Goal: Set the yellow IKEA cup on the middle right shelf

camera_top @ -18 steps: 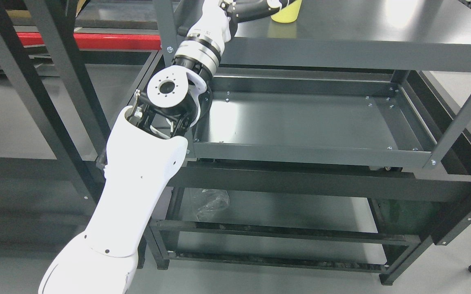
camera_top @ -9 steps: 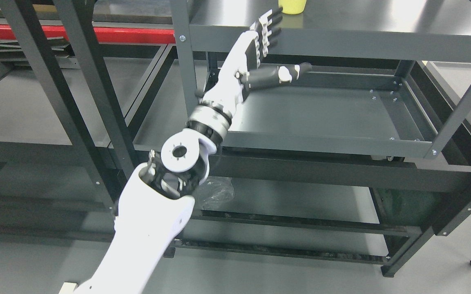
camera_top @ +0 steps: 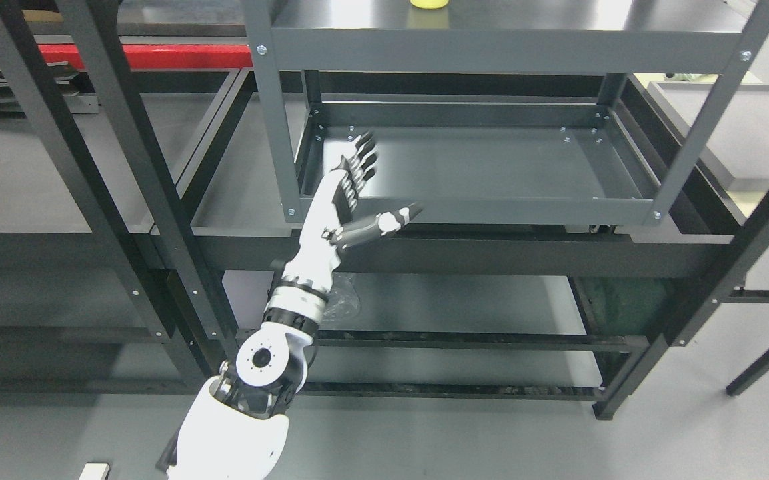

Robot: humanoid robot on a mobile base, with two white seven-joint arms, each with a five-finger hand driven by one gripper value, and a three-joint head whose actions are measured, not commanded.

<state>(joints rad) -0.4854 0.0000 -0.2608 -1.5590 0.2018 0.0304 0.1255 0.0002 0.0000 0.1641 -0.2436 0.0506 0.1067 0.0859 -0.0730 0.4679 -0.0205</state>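
Down at the lower left, white left arm (camera_top: 237,427) rising from the bottom edge, round silver-faced elbow joint (camera_top: 261,358) turned to the camera, ringed black-and-silver wrist (camera_top: 297,303) just above it. At the end of it, white-and-black left hand (camera_top: 347,200), flat and spread wide: four dark fingers (camera_top: 361,160) stretched straight toward the upper right, thumb (camera_top: 384,223) stuck out sideways to the right, nothing in the grasp. Hand poised over the front left corner of the dark grey metal tray shelf (camera_top: 491,213), close by the grey upright post (camera_top: 271,127); contact with the tray rim not clear from here. Up at the very top edge, yellow plastic cup (camera_top: 429,3), only its bottom sliver in frame, standing on the flat dark grey upper shelf (camera_top: 557,17), just right of centre in the picture, well apart from the hand. Behind the wrist, crumpled clear plastic bag (camera_top: 344,303) lying on the lower shelf (camera_top: 457,313). Off to the upper left, red metal beam (camera_top: 91,57) running behind the neighbouring dark racks. Right arm nowhere in frame.
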